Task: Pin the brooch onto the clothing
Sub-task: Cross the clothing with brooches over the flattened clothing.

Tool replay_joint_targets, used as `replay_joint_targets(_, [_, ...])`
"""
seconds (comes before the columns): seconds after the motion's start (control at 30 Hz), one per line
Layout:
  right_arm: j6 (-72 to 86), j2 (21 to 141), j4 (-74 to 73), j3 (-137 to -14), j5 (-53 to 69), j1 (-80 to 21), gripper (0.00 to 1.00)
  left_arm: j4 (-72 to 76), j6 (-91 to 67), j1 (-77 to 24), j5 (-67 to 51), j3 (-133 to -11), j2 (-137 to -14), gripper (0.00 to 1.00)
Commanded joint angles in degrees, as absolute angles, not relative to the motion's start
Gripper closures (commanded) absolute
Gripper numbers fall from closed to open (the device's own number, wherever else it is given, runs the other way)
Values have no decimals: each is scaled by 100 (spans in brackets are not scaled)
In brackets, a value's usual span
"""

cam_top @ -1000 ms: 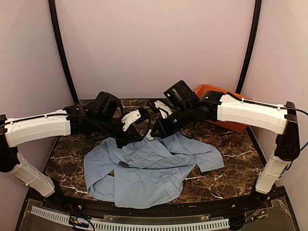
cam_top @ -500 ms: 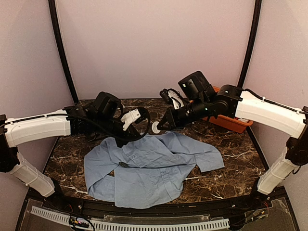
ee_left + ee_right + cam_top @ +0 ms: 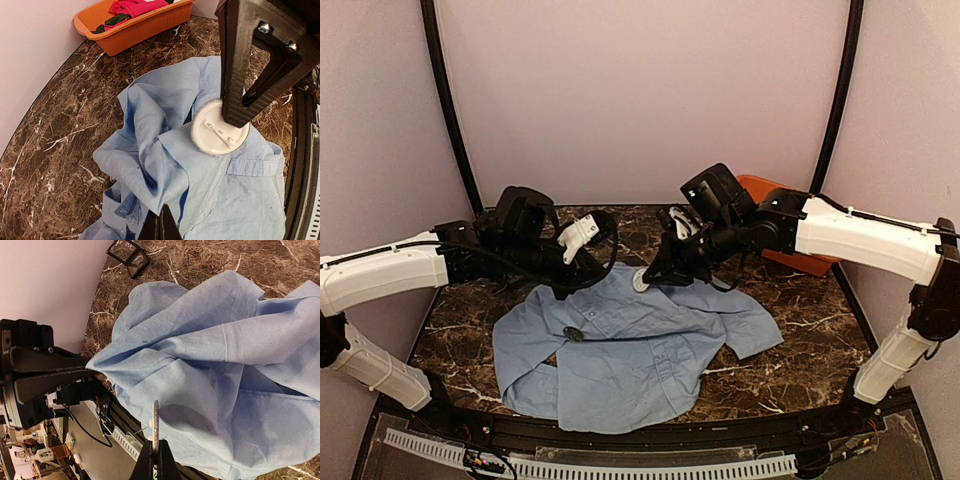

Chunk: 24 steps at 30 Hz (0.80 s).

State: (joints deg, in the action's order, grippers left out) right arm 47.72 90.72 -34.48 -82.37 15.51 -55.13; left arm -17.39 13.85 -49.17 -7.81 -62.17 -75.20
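My left gripper (image 3: 160, 226) was closed tight on a ridge of the shirt (image 3: 165, 165). It held the thin cloth up off the table (image 3: 55, 135) as a raised fold, I judged so a pin could pass through clear of the marble. My right gripper (image 3: 154, 460) was clamped on the rim of the brooch (image 3: 210, 136), its pale back and pin bar turned toward my left wrist, close by that fold. Whether it touched the cloth I could not tell. The rest of the shirt lay spread from the table's middle toward its near edge. An orange basket (image 3: 135, 30) sat at the far right corner.
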Motion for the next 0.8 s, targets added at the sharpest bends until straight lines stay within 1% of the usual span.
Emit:
replay_joint_targets(0.0, [5094,9472,-3020,-8437,1768,-5580,100,-1616,1458,-4959,-1048,-6117,-7450,99])
replay_joint_targets(0.1, [5124,9754,-3142,-8667,1798,-5572,100,-1670,1560,-4994,-1270,-6133,-7468,99])
replay_joint_targets(0.27, [5322,10041,-3353,-8917,2006,-5460,100,-1805,1820,-5207,-1250,-6097,-7461,99])
replay_joint_targets(0.5, [5467,9940,-3187,-9001,2080,-5349,100,-1939,1994,-5325,-985,-6069,-7477,99])
replay_joint_targets(0.77, [5287,10000,-3410,-9077,2196,-5304,100,-1948,2003,-5355,-976,-6101,-7549,99])
